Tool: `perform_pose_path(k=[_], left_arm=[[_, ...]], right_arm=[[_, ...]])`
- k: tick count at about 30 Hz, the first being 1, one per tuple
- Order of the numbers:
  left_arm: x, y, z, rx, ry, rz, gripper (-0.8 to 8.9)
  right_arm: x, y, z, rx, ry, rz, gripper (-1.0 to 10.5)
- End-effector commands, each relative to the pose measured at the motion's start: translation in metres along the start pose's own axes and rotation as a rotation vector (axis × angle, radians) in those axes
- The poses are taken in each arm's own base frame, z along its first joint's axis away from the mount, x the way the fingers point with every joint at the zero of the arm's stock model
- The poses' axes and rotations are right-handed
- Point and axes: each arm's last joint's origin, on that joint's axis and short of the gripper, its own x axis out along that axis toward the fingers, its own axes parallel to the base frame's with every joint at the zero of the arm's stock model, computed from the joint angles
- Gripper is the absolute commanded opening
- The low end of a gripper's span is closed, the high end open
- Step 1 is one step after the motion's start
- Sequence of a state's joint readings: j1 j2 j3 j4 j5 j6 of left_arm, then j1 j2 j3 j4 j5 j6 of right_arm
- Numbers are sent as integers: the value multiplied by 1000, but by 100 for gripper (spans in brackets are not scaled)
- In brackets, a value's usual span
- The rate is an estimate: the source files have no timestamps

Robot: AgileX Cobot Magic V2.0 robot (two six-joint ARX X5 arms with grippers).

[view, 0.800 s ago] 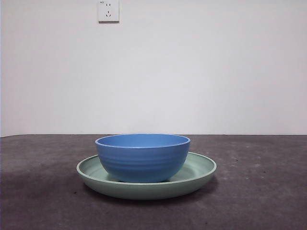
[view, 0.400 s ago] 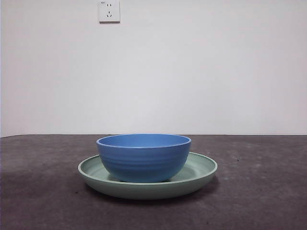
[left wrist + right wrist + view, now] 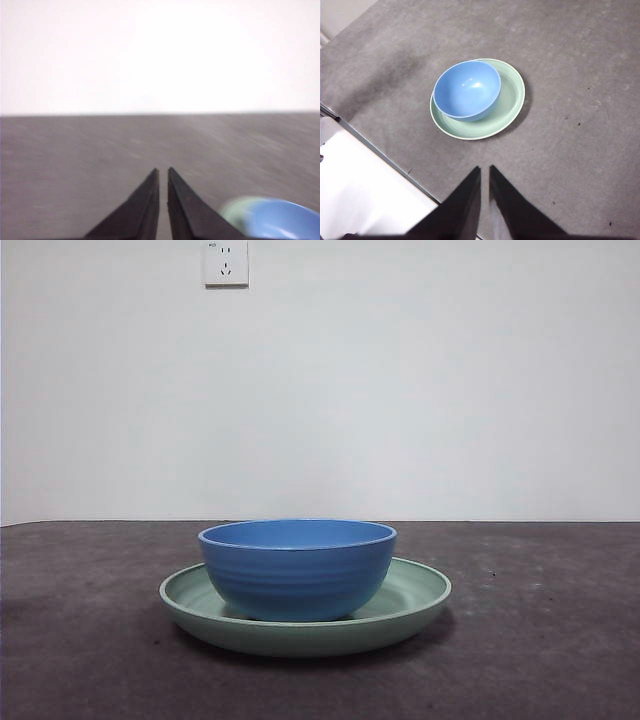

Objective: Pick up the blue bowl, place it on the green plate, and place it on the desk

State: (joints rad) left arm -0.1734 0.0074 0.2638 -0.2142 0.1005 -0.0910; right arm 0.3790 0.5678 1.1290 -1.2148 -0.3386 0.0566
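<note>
We see the blue bowl sitting upright inside the green plate, and the plate lies flat on the desk. The bowl is not in the very middle of the plate; in the right wrist view it sits closer to one edge, touching the plate's floor. Going from left to right across the front view, there is bare desk beside the plate, then the plate with the bowl in it, then more bare desk. High on the wall above the plate is a white wall socket. Our left gripper has its two jaws almost closed and holds nothing; the bowl and plate show only at the corner of its view. Our right gripper is up high over the desk, well apart from the plate, with its jaws almost closed and empty too. We think the bowl-on-plate part is done, and setting the bowl back down on the desk may be what is left.
</note>
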Motion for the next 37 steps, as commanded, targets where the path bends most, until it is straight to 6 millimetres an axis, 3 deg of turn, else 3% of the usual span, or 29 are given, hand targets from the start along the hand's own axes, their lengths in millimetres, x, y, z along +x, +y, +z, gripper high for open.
perform_pose_path(k=[1, 4, 8, 20, 25, 37], left_arm=[[11, 8, -28, 11, -16, 116, 27], [16, 15, -50, -1, 40, 209, 27], [16, 21, -64, -41, 85, 266, 27], [15, 27, -79, -33, 190, 329, 27], [15, 26, -79, 50, 203, 303, 27], [15, 26, -79, 50, 203, 304, 27]], right_arm=[[-3, 2, 4, -16, -22, 6, 24], [-4, 2, 3, -16, -23, 6, 24], [-4, 2, 3, -16, -22, 6, 24], [-4, 2, 3, -16, -22, 6, 24], [-4, 2, 3, -16, -22, 6, 24], [-4, 2, 3, -16, -23, 6, 24]])
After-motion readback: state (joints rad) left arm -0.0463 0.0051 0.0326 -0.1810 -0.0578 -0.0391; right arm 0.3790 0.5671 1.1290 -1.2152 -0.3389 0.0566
